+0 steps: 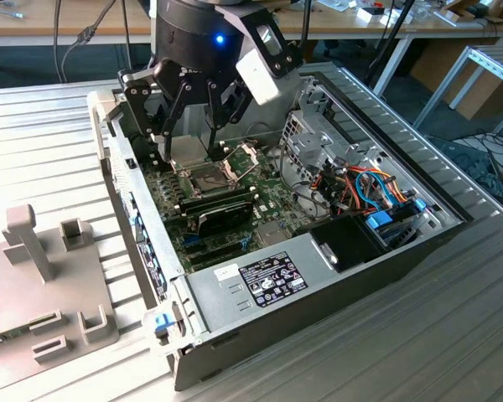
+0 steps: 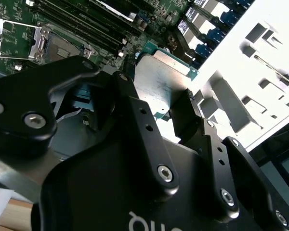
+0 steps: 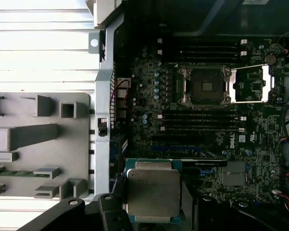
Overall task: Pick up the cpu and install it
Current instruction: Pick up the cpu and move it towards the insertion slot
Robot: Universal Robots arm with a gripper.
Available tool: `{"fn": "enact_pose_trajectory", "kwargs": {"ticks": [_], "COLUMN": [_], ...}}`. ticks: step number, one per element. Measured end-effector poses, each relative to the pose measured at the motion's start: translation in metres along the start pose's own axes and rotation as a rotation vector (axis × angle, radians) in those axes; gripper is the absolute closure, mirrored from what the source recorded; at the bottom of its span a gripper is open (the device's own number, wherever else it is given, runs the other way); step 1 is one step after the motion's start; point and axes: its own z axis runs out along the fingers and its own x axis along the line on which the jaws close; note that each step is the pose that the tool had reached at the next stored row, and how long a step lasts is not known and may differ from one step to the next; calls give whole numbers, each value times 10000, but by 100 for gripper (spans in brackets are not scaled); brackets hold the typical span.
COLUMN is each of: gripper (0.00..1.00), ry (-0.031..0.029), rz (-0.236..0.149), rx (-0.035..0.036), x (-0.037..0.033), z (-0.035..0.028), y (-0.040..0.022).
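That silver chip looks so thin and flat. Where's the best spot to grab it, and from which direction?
By two opposite side edges, coming straight down over its metal top. The cpu is a thin flat square, so only its rim offers parallel faces to pinch. The gripper holds it just that way, a finger on either edge.

The cpu [image 3: 153, 192] has a dull silver-grey top with a teal-green rim. The gripper [image 1: 189, 144] is black, and a blue light [image 1: 220, 38] glows above it. The motherboard [image 3: 149, 96] is dark green, speckled with silver. The case [image 1: 109, 159] is grey; its label [image 1: 272, 280] is black with white print, and its cables [image 1: 369, 188] are blue, orange and red. The table [image 1: 42, 126] is white, ribbed in lines.
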Motion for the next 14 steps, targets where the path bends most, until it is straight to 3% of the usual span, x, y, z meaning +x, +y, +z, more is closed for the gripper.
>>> {"fn": "enact_pose_trajectory", "kwargs": {"ticks": [14], "gripper": [45], "ry": [1], "rz": [1], "rx": [0], "x": [-75], "z": [16], "y": [230]}}
